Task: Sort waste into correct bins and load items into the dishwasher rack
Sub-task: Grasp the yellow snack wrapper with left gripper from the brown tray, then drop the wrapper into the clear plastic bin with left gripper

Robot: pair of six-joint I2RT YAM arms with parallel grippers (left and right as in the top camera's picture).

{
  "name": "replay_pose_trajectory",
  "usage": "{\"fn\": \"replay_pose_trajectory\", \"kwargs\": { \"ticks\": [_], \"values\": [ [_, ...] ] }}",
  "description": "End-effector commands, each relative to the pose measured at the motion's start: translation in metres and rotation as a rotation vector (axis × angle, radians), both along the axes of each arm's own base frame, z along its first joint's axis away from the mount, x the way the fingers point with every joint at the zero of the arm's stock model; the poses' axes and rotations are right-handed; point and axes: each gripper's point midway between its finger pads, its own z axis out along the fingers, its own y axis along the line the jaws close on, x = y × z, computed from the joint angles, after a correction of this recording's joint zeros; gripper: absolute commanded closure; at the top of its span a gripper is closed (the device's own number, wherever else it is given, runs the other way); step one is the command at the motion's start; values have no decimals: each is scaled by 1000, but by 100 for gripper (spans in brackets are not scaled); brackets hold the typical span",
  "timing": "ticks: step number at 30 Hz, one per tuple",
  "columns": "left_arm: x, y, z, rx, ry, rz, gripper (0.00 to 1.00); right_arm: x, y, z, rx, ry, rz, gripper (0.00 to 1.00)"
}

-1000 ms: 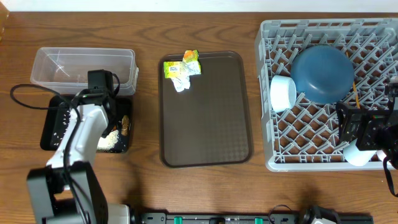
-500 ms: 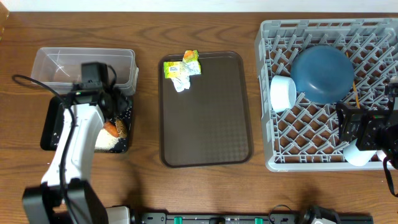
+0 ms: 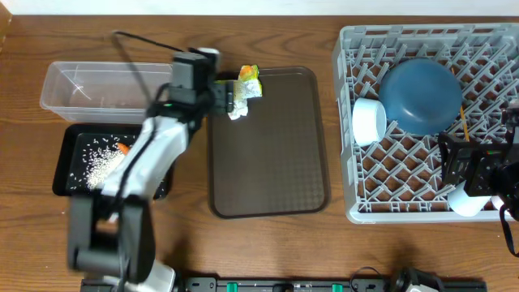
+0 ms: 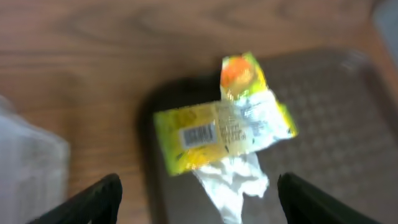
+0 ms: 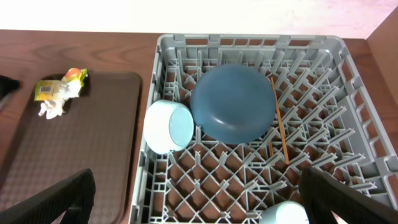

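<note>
The crumpled yellow-green wrapper [image 3: 240, 90] [image 4: 224, 134] with white paper lies at the far left corner of the brown serving tray [image 3: 268, 162]. My left gripper [image 3: 220, 97] [image 4: 199, 205] hovers just left of it, open and empty. In the grey dishwasher rack [image 3: 357, 207] [image 5: 249, 40] sit the upturned dark blue bowl [image 3: 420, 96] [image 5: 233, 102], a light blue cup [image 3: 369, 122] [image 5: 168, 126] on its side, and chopsticks [image 3: 464, 122] [image 5: 280, 121]. My right gripper [image 3: 448, 165] [image 5: 199, 208] hangs open over the rack's front right. The carrot [image 3: 122, 148] and rice [image 3: 96, 165] lie in the black tray [image 3: 62, 174].
The clear tub [image 3: 105, 85] stands behind the black tray at the far left. A white rounded dish [image 3: 466, 200] [image 5: 283, 213] sits in the rack's front right corner, partly under my right arm. My left arm stretches over the black tray's right part.
My left gripper opened over the black tray, left the carrot there, and swung up and right to the wrapper. The right arm has not moved.
</note>
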Motion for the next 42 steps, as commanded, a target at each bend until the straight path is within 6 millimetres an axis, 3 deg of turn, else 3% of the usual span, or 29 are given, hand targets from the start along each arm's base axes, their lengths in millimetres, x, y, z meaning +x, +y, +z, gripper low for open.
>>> {"fn": "replay_pose_trajectory", "kwargs": {
  "ticks": [1,6,14,15,16,17,19,26,28,29,32,34,36,39,42],
  "values": [
    [14,-4,-30,58,-2,-33,19,0,5,2,16,-8,13,1],
    [33,-19,-59,51,-40,-53,19,0,5,2,16,-8,13,1],
    [32,-21,-97,62,9,-60,19,0,5,2,16,-8,14,1],
    [32,-21,-96,62,8,-60,26,0,5,2,16,-8,14,1],
    [33,-22,-94,60,4,-59,35,0,5,2,16,-8,13,1],
    [32,-22,-92,59,1,-59,50,0,5,2,16,-8,13,1],
    [30,-21,-81,37,7,-37,65,0,5,2,16,-8,13,1],
    [6,-20,-14,2,-6,-44,66,0,5,2,16,-8,13,1],
    [-3,-18,2,2,-6,-44,58,0,5,2,16,-8,13,1],
    [-7,-17,8,2,-4,-45,48,0,5,2,16,-8,14,1],
    [-19,-14,16,8,15,-44,47,0,5,2,16,-8,13,1],
    [-24,-12,15,17,36,-46,74,0,5,2,16,-8,13,1],
    [-27,-9,12,34,51,-41,91,0,5,2,16,-8,14,1],
    [-24,17,18,112,28,63,94,0,5,2,16,-8,13,1],
    [-14,58,38,194,-44,209,94,0,5,2,16,-8,13,1]
  ]
}}
